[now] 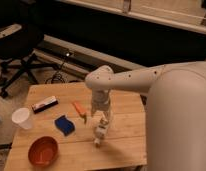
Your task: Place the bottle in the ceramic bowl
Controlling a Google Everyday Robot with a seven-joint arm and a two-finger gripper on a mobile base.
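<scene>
I see the gripper [103,116] low over the bench [123,142], approx mid-right, fingers spread, right at the upper end of the bottle [99,132]. Can't tell if they touch it. The bottle lies tilted on the wood. The ceramic bowl [36,147] sits front-left, well apart from the bottle, w/ a blue sponge [64,125] between them. Small orange object [80,110] just left of the gripper. White cup [22,118] at left edge; black-and-white bar [45,104] behind it.
</scene>
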